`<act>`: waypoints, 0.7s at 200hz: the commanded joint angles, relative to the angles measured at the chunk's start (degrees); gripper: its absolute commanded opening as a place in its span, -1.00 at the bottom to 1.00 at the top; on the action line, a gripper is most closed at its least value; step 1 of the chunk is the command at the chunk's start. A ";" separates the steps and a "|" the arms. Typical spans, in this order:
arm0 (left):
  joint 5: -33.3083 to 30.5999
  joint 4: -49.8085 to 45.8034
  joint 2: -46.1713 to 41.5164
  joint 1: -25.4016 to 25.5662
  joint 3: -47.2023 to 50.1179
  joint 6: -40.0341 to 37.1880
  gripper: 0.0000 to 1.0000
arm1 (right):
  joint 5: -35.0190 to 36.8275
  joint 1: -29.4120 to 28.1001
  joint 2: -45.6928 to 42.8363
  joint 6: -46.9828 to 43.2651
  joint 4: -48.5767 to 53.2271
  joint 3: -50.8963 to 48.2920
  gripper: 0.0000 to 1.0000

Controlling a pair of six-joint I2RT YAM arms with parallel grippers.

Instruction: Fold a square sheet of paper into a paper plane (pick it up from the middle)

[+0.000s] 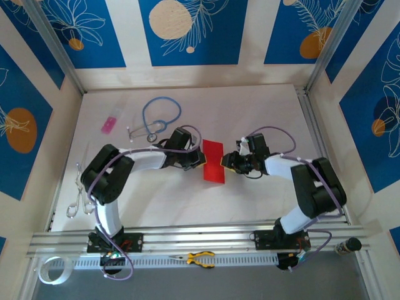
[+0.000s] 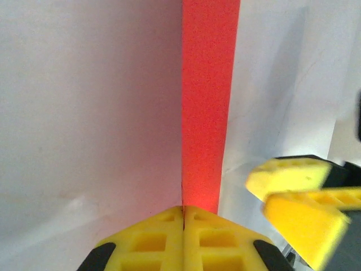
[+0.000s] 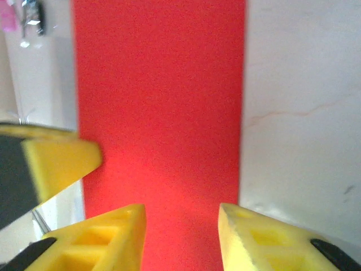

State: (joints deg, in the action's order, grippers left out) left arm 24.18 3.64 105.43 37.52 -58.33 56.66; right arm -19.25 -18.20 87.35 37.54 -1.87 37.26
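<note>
The square sheet of paper (image 1: pixel 213 161) is bright red and lies mid-table, reading from above as a tall narrow rectangle. My left gripper (image 1: pixel 199 159) is at its left edge. In the left wrist view the yellow jaws (image 2: pixel 183 213) are pressed together, with the sheet's (image 2: pixel 206 101) near edge running into their seam. My right gripper (image 1: pixel 229 164) is at the sheet's right edge. In the right wrist view it (image 3: pixel 181 226) stands open, the red sheet (image 3: pixel 161 101) lying under the gap. Its fingers (image 2: pixel 293 195) show blurred in the left wrist view. No paper plane is in view.
A small pink item (image 1: pixel 109 125) and a blue stethoscope (image 1: pixel 159 115) lie at the back left. Scissors (image 1: pixel 78 197) rest by the left arm. Yellow-handled pliers (image 1: pixel 200 258) and a roll of tape (image 1: pixel 53 270) sit on the near rail.
</note>
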 commanded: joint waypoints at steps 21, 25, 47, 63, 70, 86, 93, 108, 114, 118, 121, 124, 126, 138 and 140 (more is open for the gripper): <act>-2.67 -1.26 -5.94 -0.40 5.82 5.78 -1.00 | 14.30 -10.45 -12.90 -11.85 3.17 -3.83 -0.16; -2.82 -0.87 -6.23 -0.43 6.43 6.32 -1.00 | 17.23 -12.57 -14.00 -13.39 2.16 -4.77 -0.15; -3.09 2.15 -7.37 -0.40 9.13 9.05 -1.00 | 31.46 -24.11 -18.76 -25.46 -6.86 -10.63 -0.10; -3.30 2.75 -7.47 -0.42 9.55 9.65 -1.00 | 37.11 -30.10 -20.13 -33.18 -14.96 -14.53 -0.05; -3.18 3.05 -7.42 -0.35 9.47 9.81 -1.00 | 38.60 -31.58 -19.91 -34.89 -16.57 -15.00 -0.04; -2.51 4.04 -6.84 -0.43 9.05 10.00 -1.00 | 41.12 -34.50 -18.31 -37.91 -17.35 -14.48 -0.03; -2.05 4.16 -6.42 -0.43 8.75 10.00 -1.00 | 42.54 -36.24 -17.50 -39.89 -19.13 -14.92 -0.03; -1.77 4.26 -6.08 -0.41 8.40 10.16 -1.00 | 45.23 -39.85 -15.98 -44.50 -24.01 -15.87 -0.01; -1.77 4.34 -6.14 -0.35 8.49 10.27 -1.00 | 46.11 -41.02 -15.29 -45.94 -25.79 -16.19 0.00; -1.77 4.36 -6.21 -0.33 8.60 10.31 -1.00 | 46.41 -41.69 -14.88 -46.84 -26.79 -16.24 0.00; -1.76 4.36 -6.24 -0.33 8.65 10.33 -1.00 | 46.55 -42.13 -14.47 -47.45 -27.48 -16.24 0.00; -1.85 4.36 -6.31 -0.36 8.65 10.31 -1.00 | 46.86 -42.49 -14.06 -47.84 -28.01 -16.15 0.01; -1.86 4.36 -6.34 -0.41 8.67 10.35 -1.00 | 47.07 -42.66 -13.75 -48.00 -28.32 -16.16 0.01; -1.95 4.27 -6.41 -0.39 8.66 10.38 -1.00 | 48.73 -43.53 -11.64 -49.27 -30.10 -15.59 0.01; -1.95 4.31 -6.38 -0.35 8.59 10.34 -1.00 | 48.90 -43.62 -11.25 -49.48 -30.33 -15.57 0.01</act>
State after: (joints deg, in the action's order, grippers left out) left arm 22.00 7.01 99.42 37.52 -49.12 66.17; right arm 23.29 -59.99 73.14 -4.43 -23.79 22.13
